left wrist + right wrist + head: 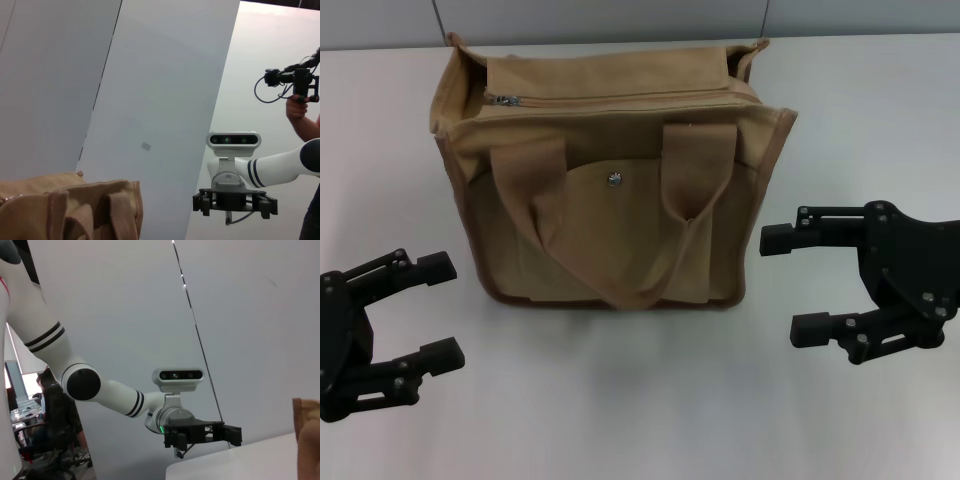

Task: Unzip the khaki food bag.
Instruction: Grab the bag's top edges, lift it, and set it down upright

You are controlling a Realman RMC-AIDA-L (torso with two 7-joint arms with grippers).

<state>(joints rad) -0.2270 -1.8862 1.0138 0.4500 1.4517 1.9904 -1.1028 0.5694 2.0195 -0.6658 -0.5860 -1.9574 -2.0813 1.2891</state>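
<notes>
nothing is unzipped yet: the khaki food bag [610, 170] stands at the table's twelve o'clock with its zipper pull [504, 99] closed at the left end, while the left gripper [438, 312] at eight and right gripper [795, 282] at four hang wide open, touching nothing.

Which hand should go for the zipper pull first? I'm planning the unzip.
Probably the left hand: the metal zipper pull sits at the left end of the boxy tan canvas bag, on that hand's side. The right hand is open too, but across the bag.
</notes>
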